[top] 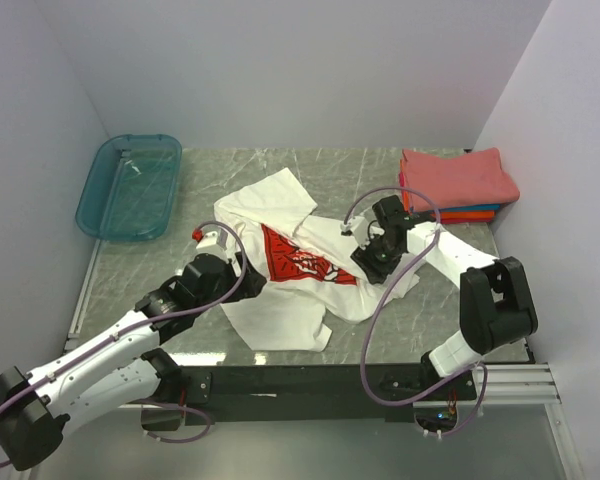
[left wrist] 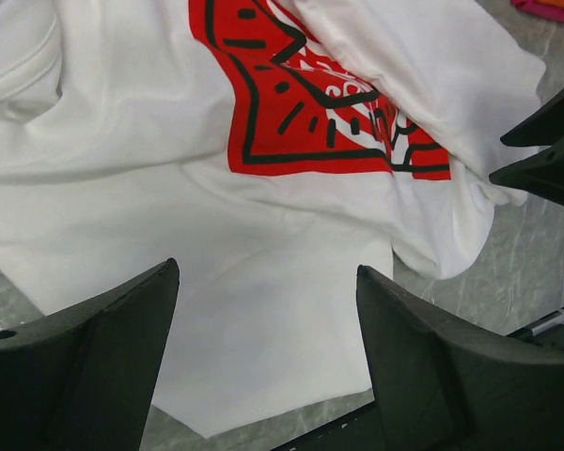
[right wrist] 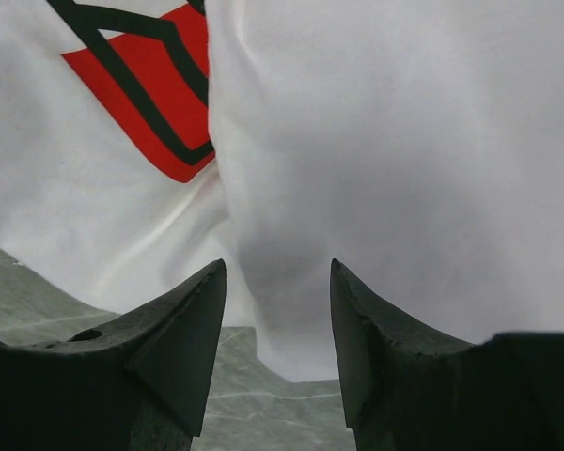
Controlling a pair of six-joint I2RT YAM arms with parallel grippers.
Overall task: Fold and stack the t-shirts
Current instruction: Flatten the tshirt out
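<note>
A white t-shirt (top: pixel 280 310) with a red square chest print (top: pixel 302 258) lies crumpled and partly folded over itself in the middle of the table. My left gripper (top: pixel 248 272) hovers open at its left side, and in the left wrist view the gripper (left wrist: pixel 268 268) is over one of the shirt's (left wrist: pixel 150 141) sleeves with nothing between the fingers. My right gripper (top: pixel 365 258) is closing at the shirt's right side. In the right wrist view the gripper (right wrist: pixel 277 265) sits above a white fold (right wrist: pixel 404 141), not holding it. Folded t-shirts (top: pixel 458 175), coral-red on top, are stacked at the back right.
A teal plastic bin (top: pixel 130 185) stands at the back left corner. White walls close in the left, back and right sides. The grey marbled table (top: pixel 440 300) shows bare along the front right and around the bin.
</note>
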